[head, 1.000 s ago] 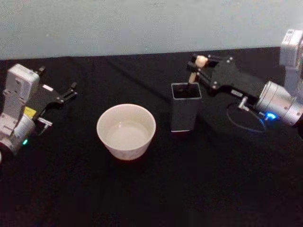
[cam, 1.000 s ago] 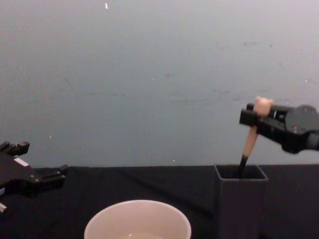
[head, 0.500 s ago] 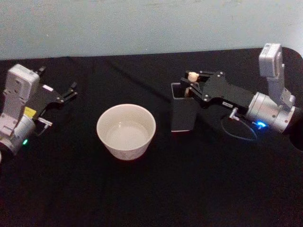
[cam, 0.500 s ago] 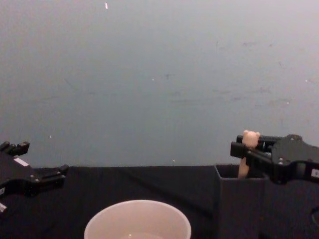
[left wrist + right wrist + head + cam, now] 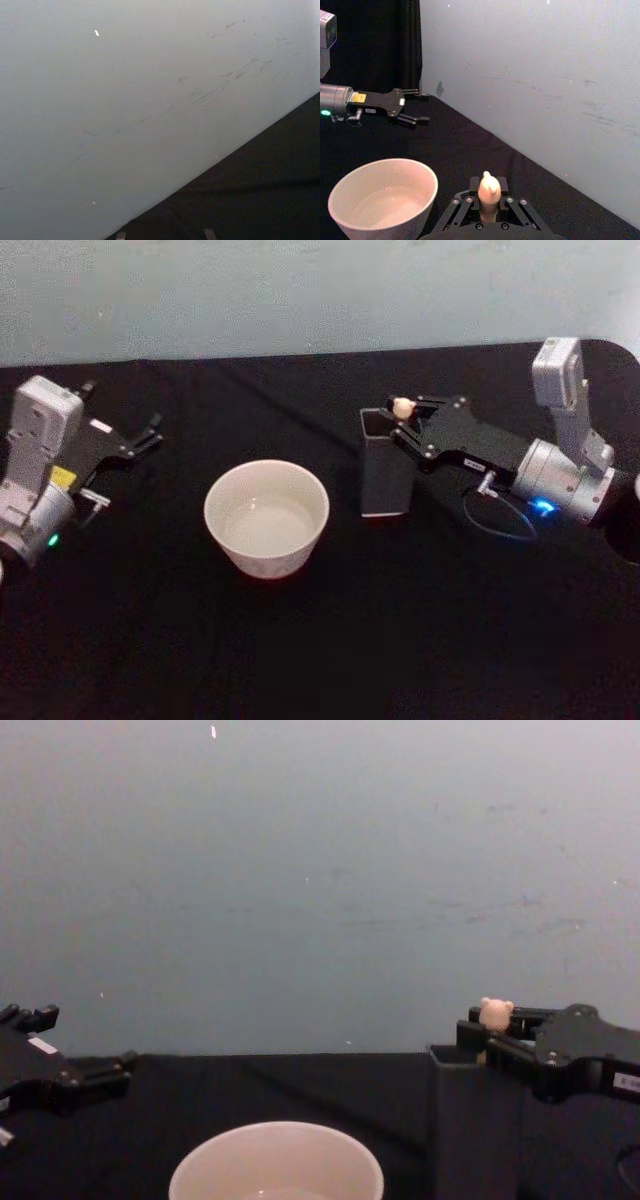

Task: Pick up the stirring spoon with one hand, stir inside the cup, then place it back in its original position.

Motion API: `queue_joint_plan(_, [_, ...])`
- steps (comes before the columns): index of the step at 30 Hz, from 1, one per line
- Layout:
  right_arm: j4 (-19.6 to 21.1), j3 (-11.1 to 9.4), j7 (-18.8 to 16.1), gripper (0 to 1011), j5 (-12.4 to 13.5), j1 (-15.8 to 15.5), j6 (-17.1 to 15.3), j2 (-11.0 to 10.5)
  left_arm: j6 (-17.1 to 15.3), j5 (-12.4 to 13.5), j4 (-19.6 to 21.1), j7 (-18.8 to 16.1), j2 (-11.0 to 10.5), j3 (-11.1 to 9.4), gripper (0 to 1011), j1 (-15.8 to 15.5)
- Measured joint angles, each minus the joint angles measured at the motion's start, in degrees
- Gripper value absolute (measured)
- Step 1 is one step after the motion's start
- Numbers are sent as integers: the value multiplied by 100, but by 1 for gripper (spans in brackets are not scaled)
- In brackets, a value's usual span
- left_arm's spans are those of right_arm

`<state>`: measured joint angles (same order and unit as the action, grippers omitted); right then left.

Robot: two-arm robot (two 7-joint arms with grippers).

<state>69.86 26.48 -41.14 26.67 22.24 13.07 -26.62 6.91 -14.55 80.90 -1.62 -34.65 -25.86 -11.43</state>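
desk (image 5: 320, 640): black-covered, a pale wall behind it.
cup (image 5: 266, 517): off-white, round, upright near the desk's middle, well apart from both pincers.
holder (image 5: 385, 475): dark grey, square-mouthed, upright to the right of the cup, not touching it.
right pincer (image 5: 403, 420): at the holder's mouth, fingers closed on the spoon's beige handle just under the bear head.
left pincer (image 5: 150, 435): parked at the desk's left side, fingers spread, gripping nothing.
stirring spoon (image 5: 402, 407): sunk in the holder, bear head poking above the rim.

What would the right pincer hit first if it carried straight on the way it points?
Probably the dark holder: the right pincer, shut on the stirring spoon, sits at its rim. Beyond lies black table; depth is unclear. Left pincer parked.
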Motion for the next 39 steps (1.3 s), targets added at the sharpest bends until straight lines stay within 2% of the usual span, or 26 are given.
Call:
queue_joint_plan(30, [-2, -2, -39, 205, 37, -3, 0, -8, 0, 0, 0, 0, 0, 0, 1001, 0])
queue_joint_plan(33, [-2, -2, -40, 260, 38, -3, 0, -8, 0, 0, 0, 0, 0, 0, 1001, 0])
queue_joint_plan(34, [-2, -2, -40, 326, 39, -3, 0, -8, 0, 0, 0, 0, 0, 0, 1001, 0])
queue_joint_plan(37, [-2, -2, -42, 395, 41, -3, 0, -8, 0, 0, 0, 0, 0, 0, 1001, 0])
queue_joint_plan(38, [-2, -2, -42, 453, 41, -3, 0, -8, 0, 0, 0, 0, 0, 0, 1001, 0])
queue_joint_plan(39, [-2, -3, -43, 453, 41, -3, 0, -8, 0, 0, 0, 0, 0, 0, 1001, 0])
